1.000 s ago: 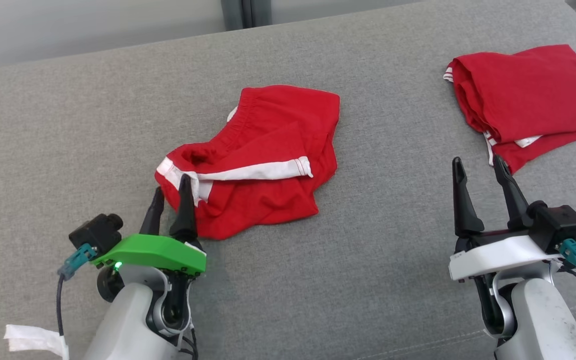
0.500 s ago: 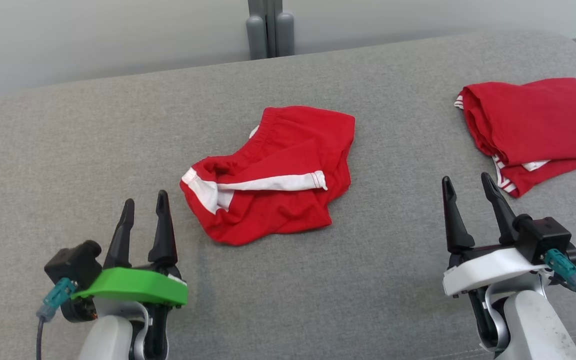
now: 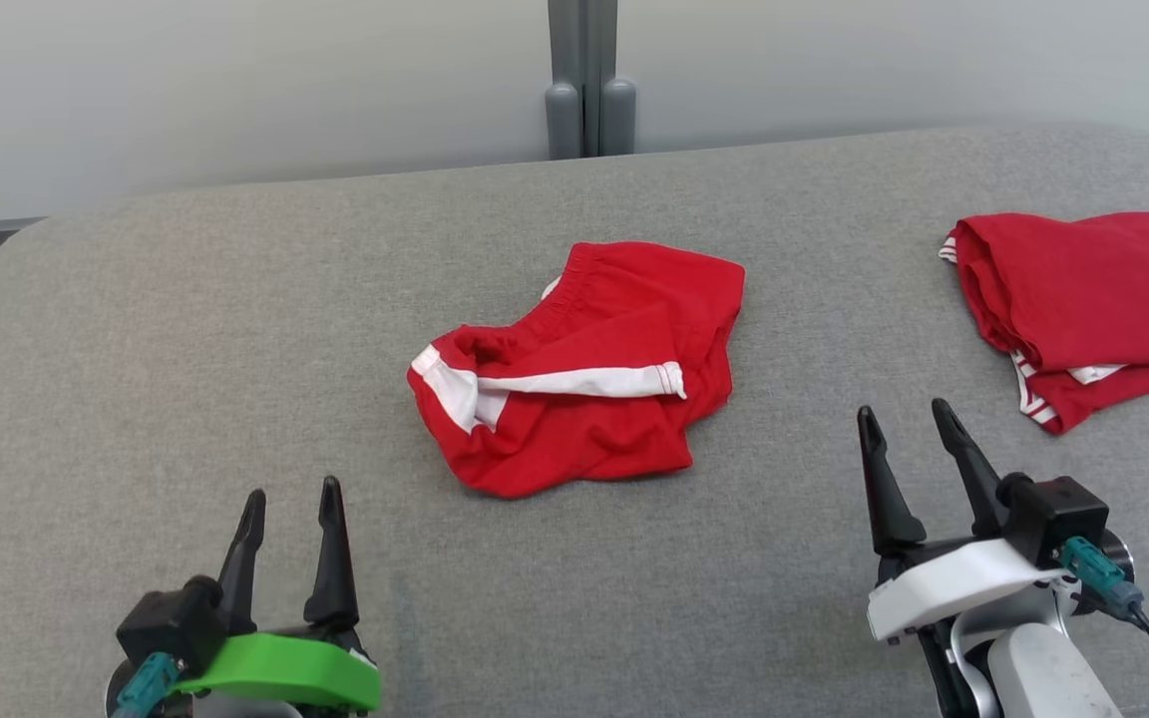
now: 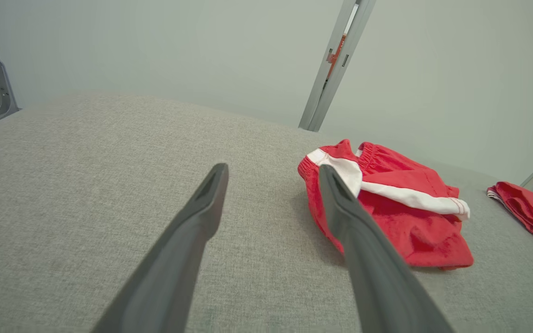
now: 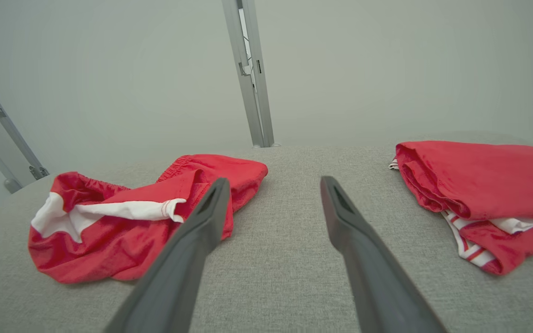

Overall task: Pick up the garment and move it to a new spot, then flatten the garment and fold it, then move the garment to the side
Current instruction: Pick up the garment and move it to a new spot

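Both grippers are empty, fingers spread wide: the left gripper [image 3: 293,489] and the right gripper [image 3: 902,409] sit low over the grey cushion [image 3: 186,349], neither touching cloth. The crumpled red garment [image 3: 579,374] lies between them, ahead and to the right of the left fingers, ahead and to the left of the right fingers, apart from both. It looks set down but bunched, so flattening is likely the step in hand. To do it well, the left fingers should pinch the white-trimmed hem [image 3: 455,394], the part nearest them, taking one layer only, while the right fingers take the opposite red edge, then draw apart low along the cushion. The right fingers should steer clear of the folded red pile [image 3: 1083,299] ahead to their right.
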